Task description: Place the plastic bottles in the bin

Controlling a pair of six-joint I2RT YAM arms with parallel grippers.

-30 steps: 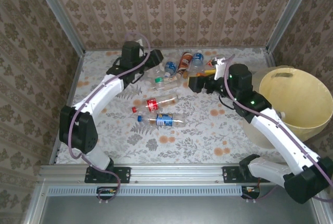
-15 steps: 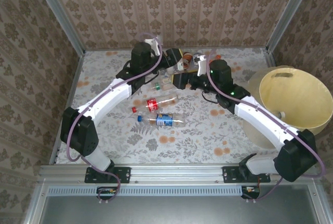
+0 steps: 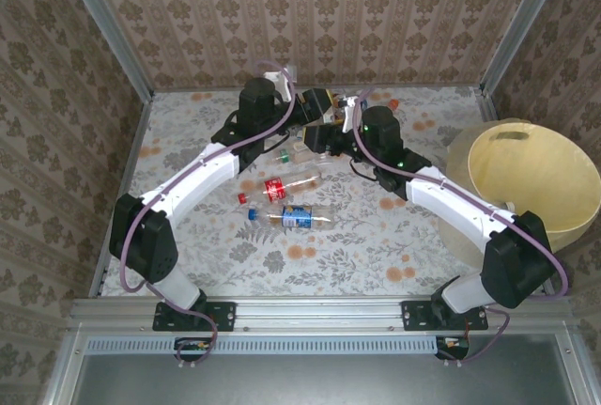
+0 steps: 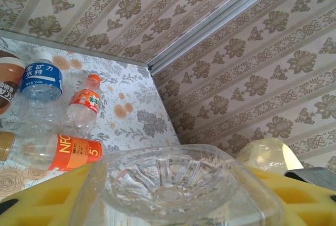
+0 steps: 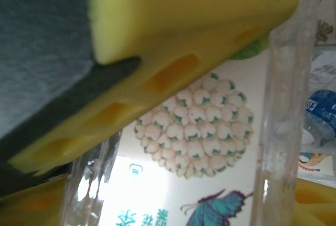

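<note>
**One bottle gripped, one binned**

The left tool [image 4: 168, 200] is partly closed on a clear bottle [image 4: 173, 176], whose ribbed base sits between the yellow pads [image 4: 37, 197] at the far middle of the tabletop [image 3: 376, 245]. Beyond it lie the far bottles [image 4: 58, 152], side by side near the back wall.

Nearer the arms, a red-label bottle [image 3: 282, 186] and a blue-label bottle [image 3: 300, 217] lie on their sides, untouched, with their caps [image 3: 246, 206] still on.

The right tool [image 5: 157, 131] reaches in beside the left one. A white-label bottle [image 5: 210, 126] lies between its pads, and the upper pad hides part of the label, but the tool is still closing on it.

The bin [image 3: 545, 189] stands at the right edge, well apart from both tools. A bottle shows inside it, at its left edge.

My reading is that the task is at an early stage. The gripped bottle has yet to travel right to the bin, and the rest wait on the tabletop.
</note>
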